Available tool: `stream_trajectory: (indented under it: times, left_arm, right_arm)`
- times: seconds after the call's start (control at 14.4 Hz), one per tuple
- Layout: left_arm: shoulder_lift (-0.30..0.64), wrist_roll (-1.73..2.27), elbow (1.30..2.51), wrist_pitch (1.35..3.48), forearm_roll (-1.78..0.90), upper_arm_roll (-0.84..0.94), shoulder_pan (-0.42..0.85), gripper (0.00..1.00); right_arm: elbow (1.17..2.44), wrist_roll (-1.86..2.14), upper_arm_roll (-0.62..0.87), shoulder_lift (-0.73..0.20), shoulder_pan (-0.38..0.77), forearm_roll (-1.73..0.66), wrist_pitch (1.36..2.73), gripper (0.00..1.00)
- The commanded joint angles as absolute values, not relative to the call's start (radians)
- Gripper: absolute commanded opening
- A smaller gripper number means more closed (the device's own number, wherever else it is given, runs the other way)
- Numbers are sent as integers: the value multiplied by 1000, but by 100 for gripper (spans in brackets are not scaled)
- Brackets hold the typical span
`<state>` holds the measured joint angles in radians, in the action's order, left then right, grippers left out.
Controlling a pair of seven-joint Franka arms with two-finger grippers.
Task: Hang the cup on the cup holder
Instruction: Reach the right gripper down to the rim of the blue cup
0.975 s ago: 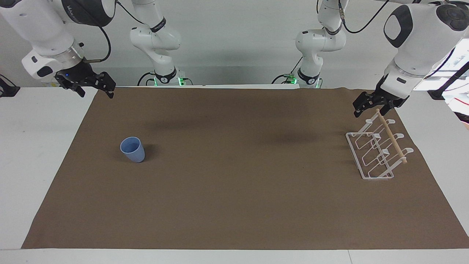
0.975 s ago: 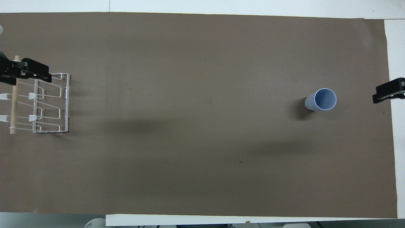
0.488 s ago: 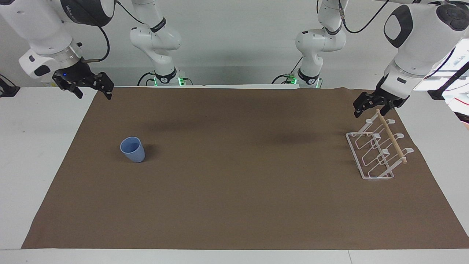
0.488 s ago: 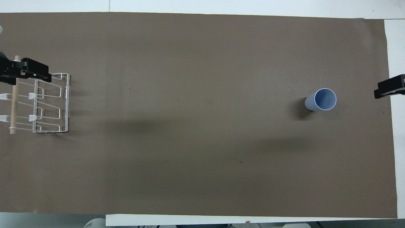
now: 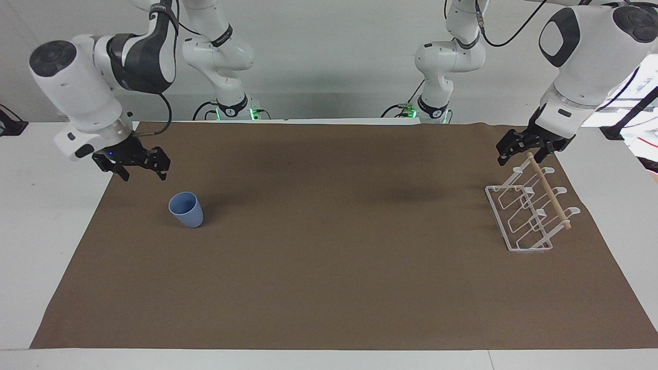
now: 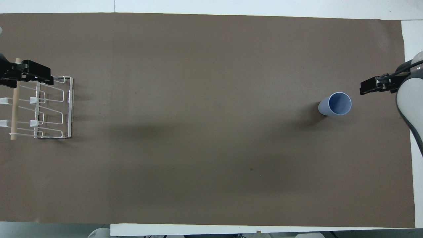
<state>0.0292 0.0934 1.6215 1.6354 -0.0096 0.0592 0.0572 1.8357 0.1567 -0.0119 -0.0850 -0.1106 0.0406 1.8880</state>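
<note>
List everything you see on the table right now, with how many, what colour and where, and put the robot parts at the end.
cup: one, light blue, upright on the mat toward the right arm's end of the table.
cup holder: one, white wire with a wooden rod across the top, on the mat toward the left arm's end, no cup on it.
mat: one, brown, covering most of the table.
table: one, white, showing around the mat.
right gripper: one, black, open, raised over the mat's edge beside the cup, holding nothing.
left gripper: one, black, open, over the end of the cup holder farthest from the robots, waiting.
</note>
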Motion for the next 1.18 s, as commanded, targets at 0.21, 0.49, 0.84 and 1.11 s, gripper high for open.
stream_trajectory:
  times: [0.21, 0.49, 0.84, 1.11]
  left_arm:
    - [-8, 92, 1689, 1654, 0, 51, 72, 100]
    - [-18, 94, 1709, 1652, 0, 51, 72, 100]
    - [-20, 94, 1709, 1655, 0, 51, 78, 100]
    - [-20, 91, 1713, 1667, 0, 51, 72, 100]
  right_arm:
    - [1884, 279, -11, -167, -120, -12, 1983, 89]
    - [1968, 282, -11, -155, -120, -20, 2072, 88]
    - [2019, 342, -11, -155, -137, -20, 2143, 85]
    - [2045, 359, -11, -155, -149, -20, 2149, 77]
